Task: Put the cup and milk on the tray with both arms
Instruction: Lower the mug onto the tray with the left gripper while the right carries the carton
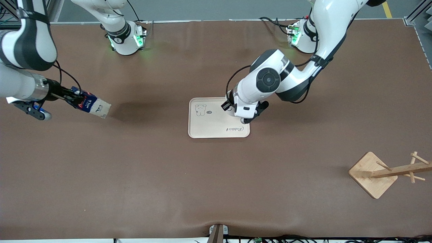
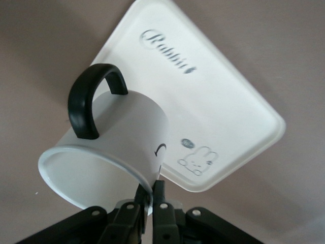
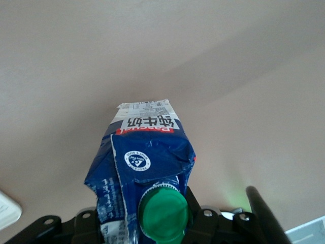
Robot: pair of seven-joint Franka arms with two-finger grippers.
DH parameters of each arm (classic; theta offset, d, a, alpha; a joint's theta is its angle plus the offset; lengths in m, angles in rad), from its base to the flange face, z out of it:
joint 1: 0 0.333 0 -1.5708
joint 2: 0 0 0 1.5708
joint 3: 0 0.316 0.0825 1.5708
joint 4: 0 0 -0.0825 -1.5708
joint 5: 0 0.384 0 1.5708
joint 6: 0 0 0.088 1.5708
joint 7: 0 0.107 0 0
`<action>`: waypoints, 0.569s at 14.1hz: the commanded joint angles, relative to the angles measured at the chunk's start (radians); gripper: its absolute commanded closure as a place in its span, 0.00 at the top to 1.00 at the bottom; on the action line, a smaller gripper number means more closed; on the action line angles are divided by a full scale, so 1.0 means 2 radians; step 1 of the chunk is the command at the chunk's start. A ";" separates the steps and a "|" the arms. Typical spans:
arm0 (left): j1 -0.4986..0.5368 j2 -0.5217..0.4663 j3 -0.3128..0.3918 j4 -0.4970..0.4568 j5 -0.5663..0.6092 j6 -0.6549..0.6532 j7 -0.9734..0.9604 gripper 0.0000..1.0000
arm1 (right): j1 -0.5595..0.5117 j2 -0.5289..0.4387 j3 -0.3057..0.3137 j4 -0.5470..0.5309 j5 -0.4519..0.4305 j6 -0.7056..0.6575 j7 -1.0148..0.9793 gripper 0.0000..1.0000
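"Rabbit" script on tray (image 1: 216, 130); right tool (image 1: 71, 98) grips "MILK" carton (image 1: 91, 105)

I count one cup (image 2: 117, 147), one milk (image 1: 90, 105) carton, one tray (image 1: 211, 126), one wooden rack (image 1: 384, 172), two arms and two grippers.

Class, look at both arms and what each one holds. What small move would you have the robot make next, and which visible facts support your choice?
Probably lower the left gripper to set the cup down on the tray. Its fingers pinch the cup's rim, and the cup hangs over the tray. The right gripper holds the milk tilted in the air over bare table toward the right arm's end, so it should travel afterwards.
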 commanded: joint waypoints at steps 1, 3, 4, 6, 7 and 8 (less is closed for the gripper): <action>-0.013 0.041 0.003 0.013 0.034 -0.023 -0.027 0.00 | -0.003 0.040 0.003 0.087 0.021 -0.055 -0.013 0.00; -0.010 0.061 0.003 0.013 0.039 -0.031 -0.020 0.00 | -0.003 0.063 0.003 0.136 0.039 -0.072 -0.013 0.00; -0.010 0.065 0.003 0.011 0.039 -0.031 -0.014 0.00 | -0.003 0.073 0.004 0.156 0.042 -0.075 -0.013 0.00; -0.016 0.075 0.007 0.019 0.040 -0.030 -0.013 0.00 | 0.005 0.085 0.005 0.190 0.042 -0.085 -0.011 0.00; -0.016 0.078 0.009 0.019 0.040 -0.026 -0.013 0.00 | 0.014 0.086 0.005 0.204 0.042 -0.084 -0.011 0.00; -0.022 0.083 0.009 0.019 0.039 -0.024 -0.013 0.00 | 0.019 0.091 0.005 0.218 0.041 -0.083 -0.010 0.00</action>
